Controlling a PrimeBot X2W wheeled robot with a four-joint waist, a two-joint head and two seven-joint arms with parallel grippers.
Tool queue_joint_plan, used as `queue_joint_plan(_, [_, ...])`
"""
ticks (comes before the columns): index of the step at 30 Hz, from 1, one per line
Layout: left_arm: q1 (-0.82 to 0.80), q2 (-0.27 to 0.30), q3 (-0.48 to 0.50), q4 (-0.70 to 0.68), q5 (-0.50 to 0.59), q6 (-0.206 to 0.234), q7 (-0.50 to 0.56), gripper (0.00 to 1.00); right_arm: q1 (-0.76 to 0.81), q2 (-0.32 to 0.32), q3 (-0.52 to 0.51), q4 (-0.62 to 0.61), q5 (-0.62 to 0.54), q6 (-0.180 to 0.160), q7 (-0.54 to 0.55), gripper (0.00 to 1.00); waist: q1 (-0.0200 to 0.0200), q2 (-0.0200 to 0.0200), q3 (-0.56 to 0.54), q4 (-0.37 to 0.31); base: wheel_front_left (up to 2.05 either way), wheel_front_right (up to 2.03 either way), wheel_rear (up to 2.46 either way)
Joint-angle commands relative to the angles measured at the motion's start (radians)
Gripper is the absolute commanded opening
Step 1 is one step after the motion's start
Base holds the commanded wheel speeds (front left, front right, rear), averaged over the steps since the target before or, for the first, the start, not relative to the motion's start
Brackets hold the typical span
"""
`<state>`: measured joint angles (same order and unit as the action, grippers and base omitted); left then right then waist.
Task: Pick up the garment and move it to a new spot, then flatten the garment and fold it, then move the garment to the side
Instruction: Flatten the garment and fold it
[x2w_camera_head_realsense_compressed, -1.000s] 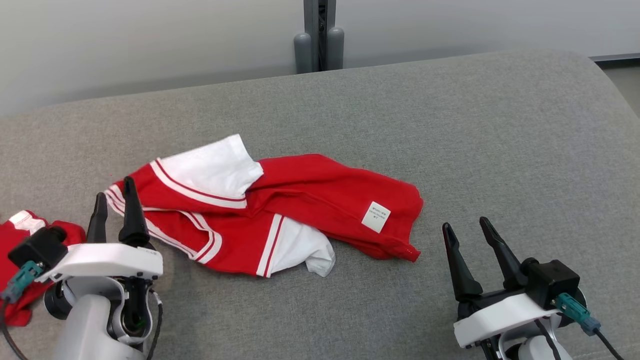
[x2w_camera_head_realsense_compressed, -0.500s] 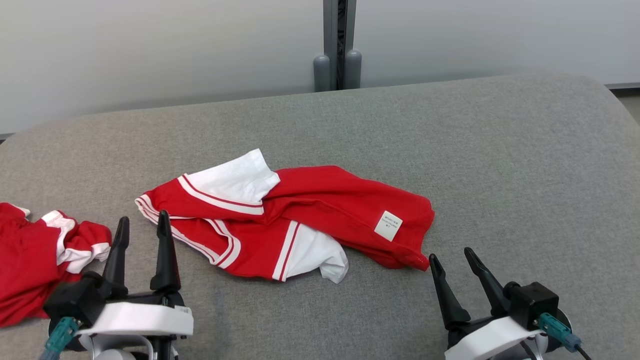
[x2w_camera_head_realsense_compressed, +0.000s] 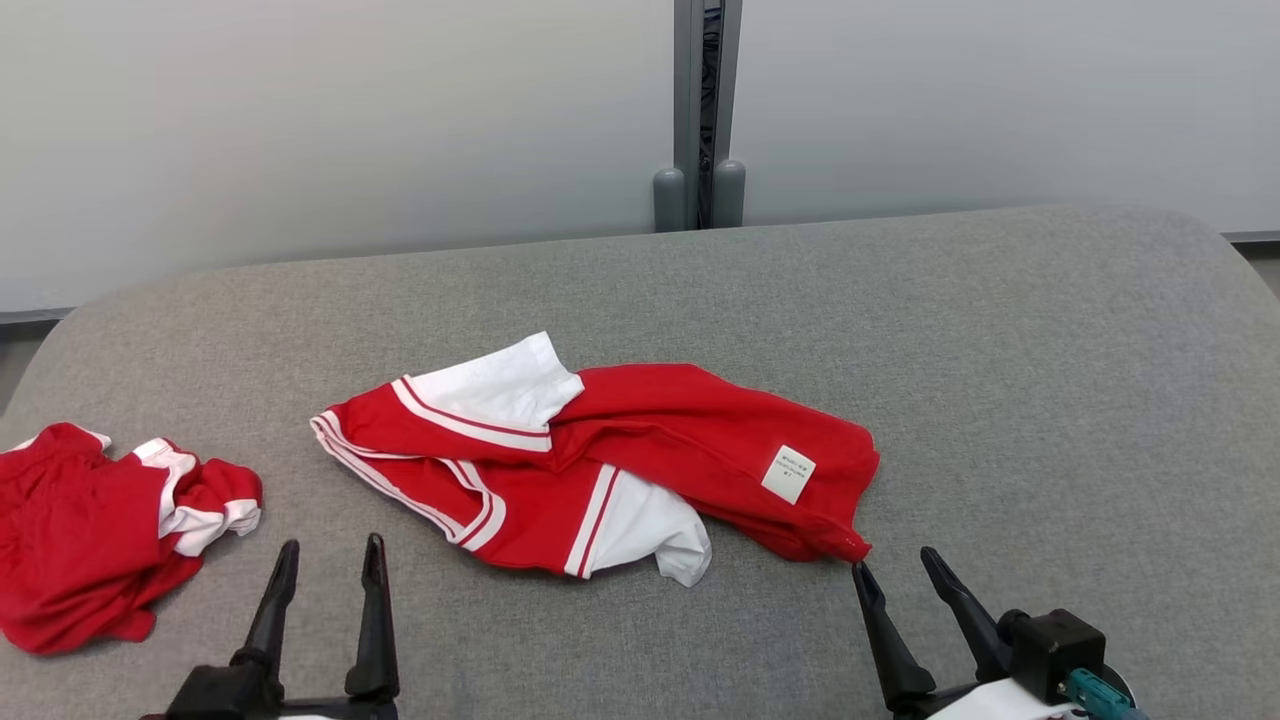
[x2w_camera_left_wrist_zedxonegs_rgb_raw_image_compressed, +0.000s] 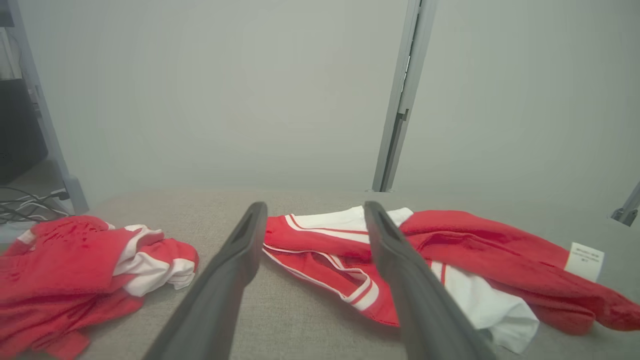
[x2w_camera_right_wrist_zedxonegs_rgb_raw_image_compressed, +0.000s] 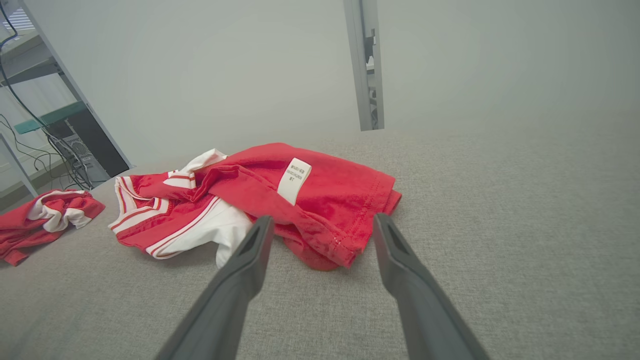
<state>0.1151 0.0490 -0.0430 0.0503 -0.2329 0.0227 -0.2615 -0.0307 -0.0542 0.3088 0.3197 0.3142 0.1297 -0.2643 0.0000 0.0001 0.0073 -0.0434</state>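
The shirt (x2w_camera_head_realsense_compressed: 600, 450) looked light, soft and limp, cloth that would sag and trail rather than keep a shape. It seemed neither fragile nor slippery, but it lay bunched in several layers, so a shallow pinch would probably lift only one flap. The likeliest places to take hold were its two ends: the striped edge (x2w_camera_head_realsense_compressed: 350, 445) on one side and the hem corner (x2w_camera_head_realsense_compressed: 850, 545) by the white label (x2w_camera_head_realsense_compressed: 788, 473) on the other. A grip at both ends would let it hang open instead of balling up.

It lay crumpled on the gray cushion (x2w_camera_head_realsense_compressed: 1000, 350), in front of the post (x2w_camera_head_realsense_compressed: 708, 110) that stood behind the cushion. Most of its bulk sat a little left of the post's line, and the label end reached to the right of it.

The left gripper (x2w_camera_head_realsense_compressed: 332, 545) hung well left of the post's line and on the near side of the shirt, apart from the striped edge, its jaws spread wide and empty. The right gripper (x2w_camera_head_realsense_compressed: 893, 560) sat right of the post's line, also wide and empty, with its fingertips just short of the hem corner and apparently not touching it.

A heap of red cloth (x2w_camera_head_realsense_compressed: 100, 530) lay far left of the post, well apart from the shirt
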Motion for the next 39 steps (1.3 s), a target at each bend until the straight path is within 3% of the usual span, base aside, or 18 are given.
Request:
queue_joint_plan(1, [0.015,0.003,-0.002,0.0,0.017,0.008,-0.003,1.0,0.003,-0.003,0.002,0.001,0.006,0.002,-0.002,1.0,0.0,-0.0001,-0.004,0.001,0.0,0.0,0.0])
queue_joint_plan(16, [0.023,0.003,-0.06,0.018,0.037,0.029,-0.003,1.0,-0.014,-0.008,-0.028,0.048,0.006,0.002,-0.002,1.0,0.0,-0.0001,-0.016,0.037,0.0,0.0,0.0])
queue_joint_plan(29, [0.005,0.003,-0.083,0.038,0.044,0.014,-0.003,1.0,-0.182,-0.009,0.004,0.333,0.05,0.001,-0.002,1.0,0.0,-0.0001,0.003,0.086,0.0,0.0,0.0])
queue_joint_plan(30, [0.003,0.003,-0.084,0.038,0.044,0.014,-0.003,1.0,-0.19,-0.009,0.009,0.345,0.056,0.001,-0.002,0.94,0.0,-0.0001,0.004,0.089,0.0,0.0,0.0])
queue_joint_plan(34, [-0.003,0.003,-0.091,0.041,0.044,0.015,-0.003,1.0,-0.223,-0.013,0.036,0.399,0.077,0.001,-0.002,0.32,0.0,-0.0001,0.011,0.098,0.0,0.0,0.0])
queue_joint_plan(35, [-0.004,0.003,-0.092,0.042,0.043,0.015,-0.003,1.0,-0.231,-0.016,0.044,0.407,0.079,0.001,-0.002,0.12,0.0,-0.0001,0.012,0.1,0.0,0.0,0.0])
queue_joint_plan(36, [-0.006,0.003,-0.094,0.043,0.044,0.015,-0.003,1.0,-0.238,-0.019,0.049,0.417,0.082,0.001,-0.002,0.0,0.0,-0.0001,0.013,0.101,0.0,0.0,0.0])
queue_joint_plan(39, [-0.008,0.003,-0.094,0.045,0.046,0.014,-0.003,1.0,-0.252,-0.029,0.057,0.424,0.081,0.001,-0.002,0.0,0.0,-0.0001,0.013,0.103,0.0,0.0,0.0])
